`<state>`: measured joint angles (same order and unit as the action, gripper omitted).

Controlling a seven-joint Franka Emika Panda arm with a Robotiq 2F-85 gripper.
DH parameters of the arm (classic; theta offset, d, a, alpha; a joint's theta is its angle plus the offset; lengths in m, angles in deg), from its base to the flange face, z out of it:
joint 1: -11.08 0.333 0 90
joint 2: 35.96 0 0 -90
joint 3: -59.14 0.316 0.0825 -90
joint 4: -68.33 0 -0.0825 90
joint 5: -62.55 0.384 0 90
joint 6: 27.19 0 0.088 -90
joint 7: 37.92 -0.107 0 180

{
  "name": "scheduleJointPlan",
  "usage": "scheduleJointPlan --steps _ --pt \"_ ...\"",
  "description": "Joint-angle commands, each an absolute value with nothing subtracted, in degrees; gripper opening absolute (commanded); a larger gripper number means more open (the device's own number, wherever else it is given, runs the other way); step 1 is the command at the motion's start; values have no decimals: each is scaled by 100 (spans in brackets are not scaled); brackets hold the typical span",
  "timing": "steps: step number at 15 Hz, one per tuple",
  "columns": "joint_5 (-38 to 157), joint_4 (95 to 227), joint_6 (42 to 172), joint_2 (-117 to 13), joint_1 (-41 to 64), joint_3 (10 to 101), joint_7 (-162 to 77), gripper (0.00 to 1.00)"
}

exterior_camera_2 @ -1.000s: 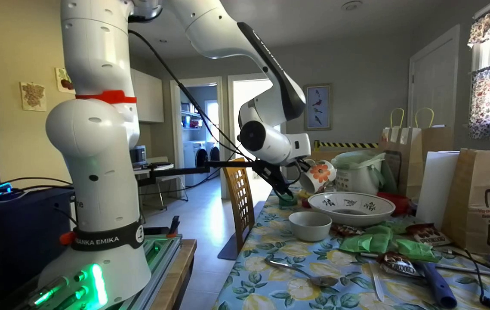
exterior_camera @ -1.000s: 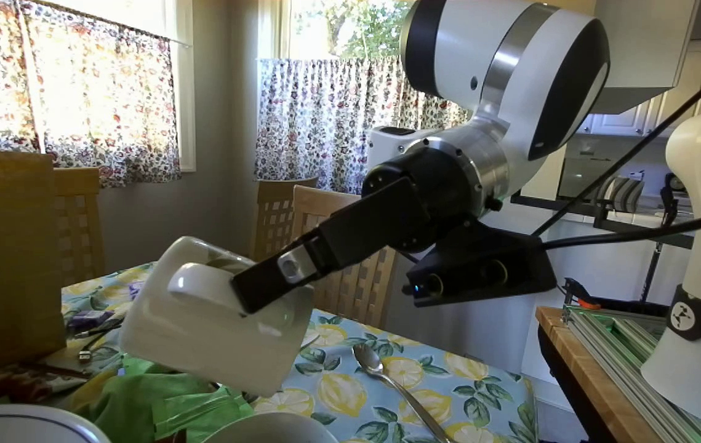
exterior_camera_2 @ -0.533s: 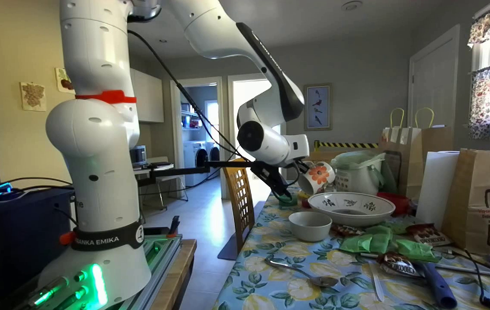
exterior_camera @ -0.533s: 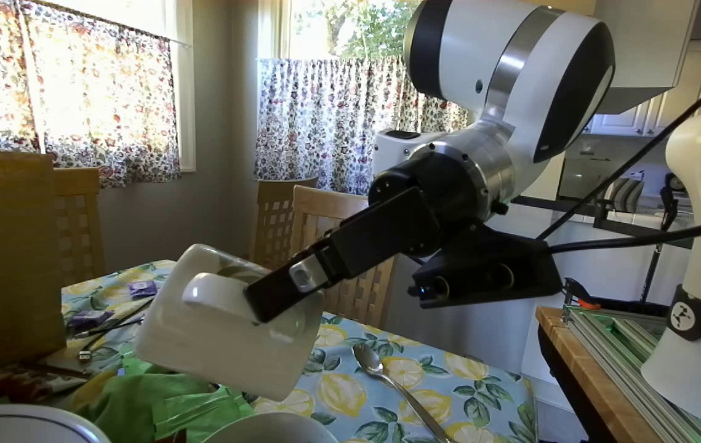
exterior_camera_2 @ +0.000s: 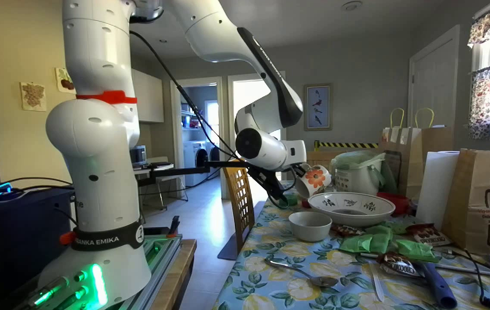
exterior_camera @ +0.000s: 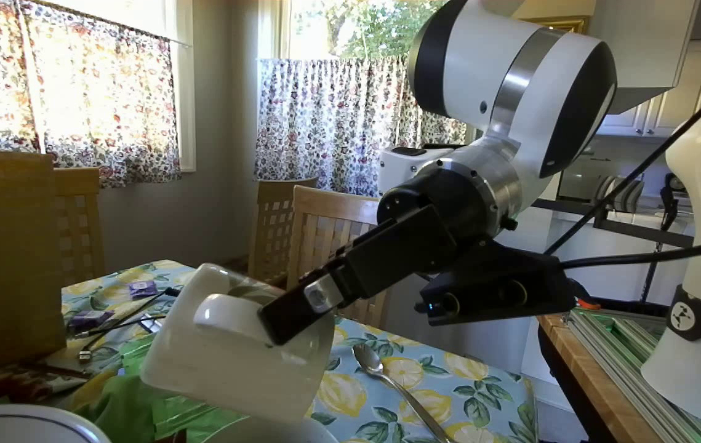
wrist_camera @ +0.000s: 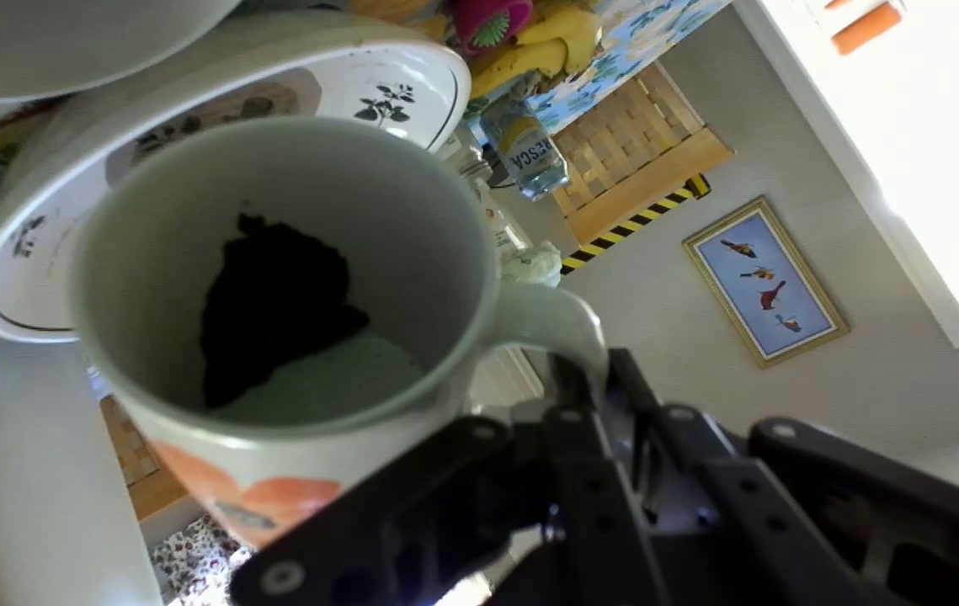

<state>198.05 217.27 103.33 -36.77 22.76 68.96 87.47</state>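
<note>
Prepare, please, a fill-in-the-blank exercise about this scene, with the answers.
1. The gripper holds the mug by its ____.
2. The large flower on the mug is ____.
3. The spoon lies on a tablecloth with a light ____ background.
4. The framed picture shows four ____.
Missing words: handle; orange; blue; birds.

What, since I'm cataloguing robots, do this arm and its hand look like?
The arm is rounded and white, with black panels, a silver ring, a red band and a black base strap lettered FRANKA EMIKA. Black cables run along it. The hand is black, with blunt fingers.
</note>
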Motion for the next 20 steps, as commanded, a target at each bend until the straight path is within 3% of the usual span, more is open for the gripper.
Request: scheduleJointPlan --steps 1,20 --pt "20304 21933 9801 -3580 2172 6845 9274 3" --pt "20647 22066 9418 -3912 2083 6728 10183 3"
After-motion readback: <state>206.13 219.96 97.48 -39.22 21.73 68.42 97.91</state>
